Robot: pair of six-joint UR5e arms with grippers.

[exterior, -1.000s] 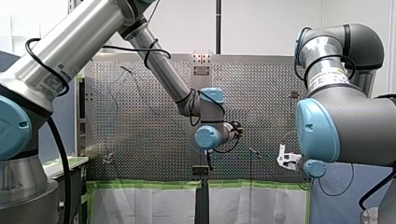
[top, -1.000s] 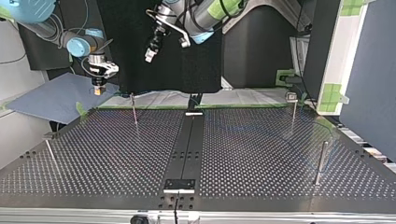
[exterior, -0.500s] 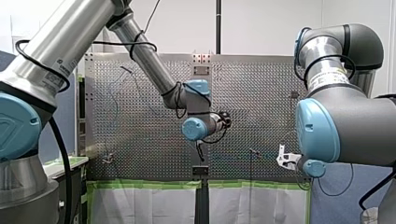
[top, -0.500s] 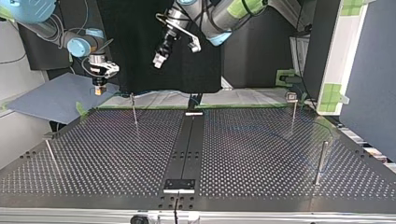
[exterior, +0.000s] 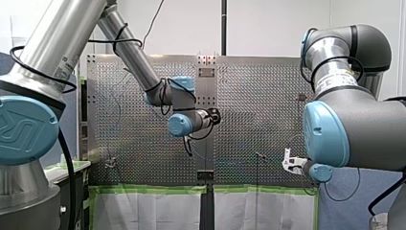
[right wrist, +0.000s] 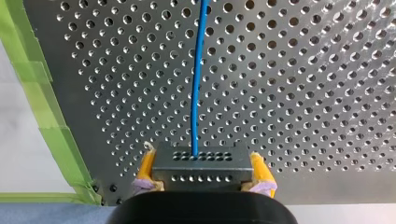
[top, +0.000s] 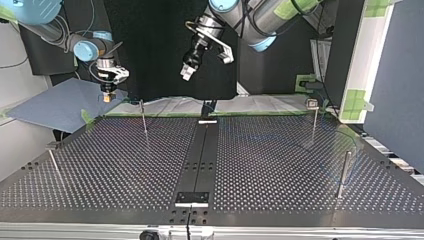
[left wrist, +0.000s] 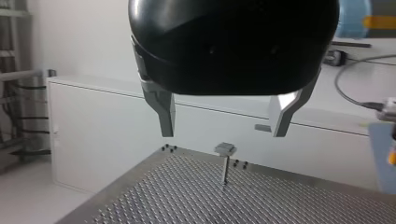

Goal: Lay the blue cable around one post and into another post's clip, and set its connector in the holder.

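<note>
Front view: my left arm (exterior: 127, 50) reaches over the perforated tabletop (exterior: 258, 96), with its wrist above the middle. My right arm (exterior: 356, 129) has its wrist at the tabletop's near right corner. I cannot read either claw's state here.

Top view: my left claw (top: 187, 74) hangs high above the far edge, near the middle, touching nothing. My right claw (top: 106, 95) is past the far left corner, with yellow showing at its tip.

Left wrist view: the left claw's two metal fingers (left wrist: 163, 112) stand wide apart with nothing between them. Ahead of them, a flat-headed post (left wrist: 224, 163) stands upright on the tabletop.

Right wrist view: the right claw's yellow pads (right wrist: 147, 165) are clamped on a dark connector (right wrist: 200, 161), one pad on each side. The blue cable (right wrist: 197, 84) leaves the connector's front face and runs straight ahead over the tabletop. Green tape (right wrist: 42, 93) lines the tabletop's edge beside the claw.
</note>
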